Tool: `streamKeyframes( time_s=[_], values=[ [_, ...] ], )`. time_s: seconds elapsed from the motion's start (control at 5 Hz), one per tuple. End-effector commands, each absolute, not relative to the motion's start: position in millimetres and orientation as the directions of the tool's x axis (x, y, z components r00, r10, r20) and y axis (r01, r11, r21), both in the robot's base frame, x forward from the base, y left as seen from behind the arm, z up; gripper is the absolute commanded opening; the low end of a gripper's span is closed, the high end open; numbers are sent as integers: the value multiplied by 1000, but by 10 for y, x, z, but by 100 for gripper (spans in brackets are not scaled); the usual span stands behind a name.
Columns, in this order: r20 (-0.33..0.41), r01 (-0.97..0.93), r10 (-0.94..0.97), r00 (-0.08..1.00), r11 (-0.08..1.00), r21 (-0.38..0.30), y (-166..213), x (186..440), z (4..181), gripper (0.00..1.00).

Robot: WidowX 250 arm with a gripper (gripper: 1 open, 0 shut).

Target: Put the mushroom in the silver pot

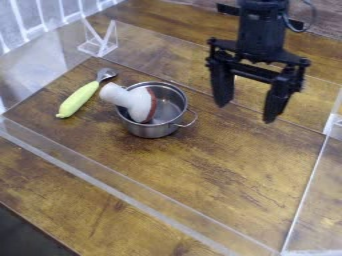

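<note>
The silver pot (155, 111) stands left of centre on the wooden table, with a silvery inside. The mushroom (124, 96) lies tilted across the pot's left rim, its plump white stem sticking out to the upper left and its reddish-brown cap inside the pot. My gripper (250, 100) hangs in the air to the right of the pot, pointing down, with its black fingers (222, 87) spread wide and nothing between them. It touches neither the pot nor the mushroom.
A metal spoon with a yellow-green handle lies left of the pot. Clear acrylic walls (160, 197) fence the wooden table, with a low front edge and a panel at the right. A clear stand (98, 42) sits at the back left.
</note>
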State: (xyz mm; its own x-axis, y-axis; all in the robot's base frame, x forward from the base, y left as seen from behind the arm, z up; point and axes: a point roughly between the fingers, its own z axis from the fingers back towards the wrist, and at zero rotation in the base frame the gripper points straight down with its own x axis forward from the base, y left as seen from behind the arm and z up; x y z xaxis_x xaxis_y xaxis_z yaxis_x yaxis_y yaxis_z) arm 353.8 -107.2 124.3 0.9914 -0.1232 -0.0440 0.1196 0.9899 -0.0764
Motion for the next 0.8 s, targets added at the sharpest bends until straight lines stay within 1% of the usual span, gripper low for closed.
streamKeyframes(
  time_s=[0.0, 0.2, 0.4, 0.6],
  values=[
    [2, 192, -192, 981, 978, -80, -1273, 3564, 1467, 100],
    [-1, 100, -101, 995, 992, -73, -1232, 3630, 1426, 100],
    [-1, 80, -80, 997, 995, -67, -1209, 3544, 1402, 100],
    [15, 65, -64, 998, 996, -60, -1165, 3486, 1423, 100]
  ],
)
